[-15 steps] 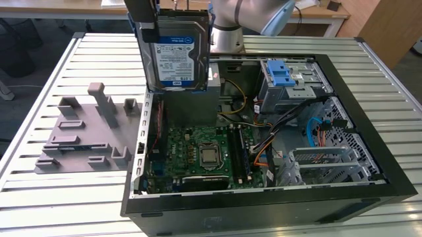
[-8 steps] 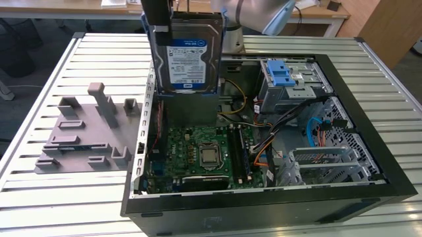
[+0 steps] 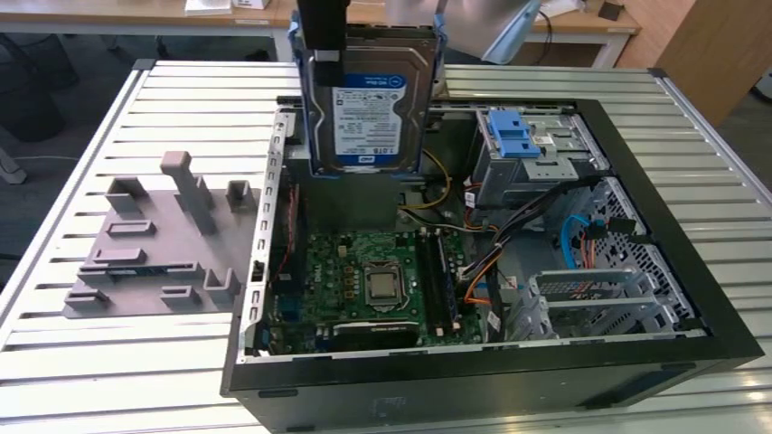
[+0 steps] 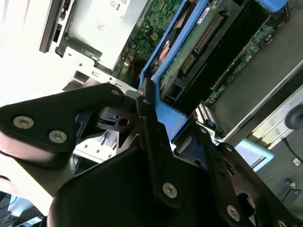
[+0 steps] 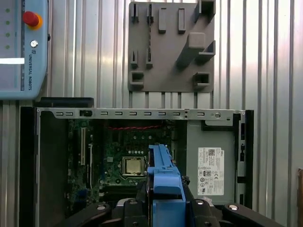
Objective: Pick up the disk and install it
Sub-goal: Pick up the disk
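I am holding the disk (image 3: 368, 104) upright in the air above the open computer case (image 3: 675, 298). My pincer (image 3: 325, 27) is clamped on its upper end, one jaw lying over the labelled side and, as far as I can tell, the other behind it. The disk is touching nothing else. I judge that gripping it by the top is leaving the lower end free, and that hanging it this high is keeping it clear of the case walls and the cables (image 3: 579, 235).

The exterior view is showing the label face-on and the gap between the disk and the motherboard (image 3: 362, 280). The first wrist view is looking down along the disk, so it is showing the blue rail (image 5: 163, 172) edge-on. It is also showing the grey box (image 5: 210, 142) with its white sticker just beside, and the grey fixture plate (image 5: 170, 45) and a control pendant (image 5: 23, 47) lying on the table (image 5: 274, 56). The second wrist view is showing the disk's circuit-board underside (image 4: 199, 38) and one of my fingertips (image 4: 144, 99) bearing on the rail.
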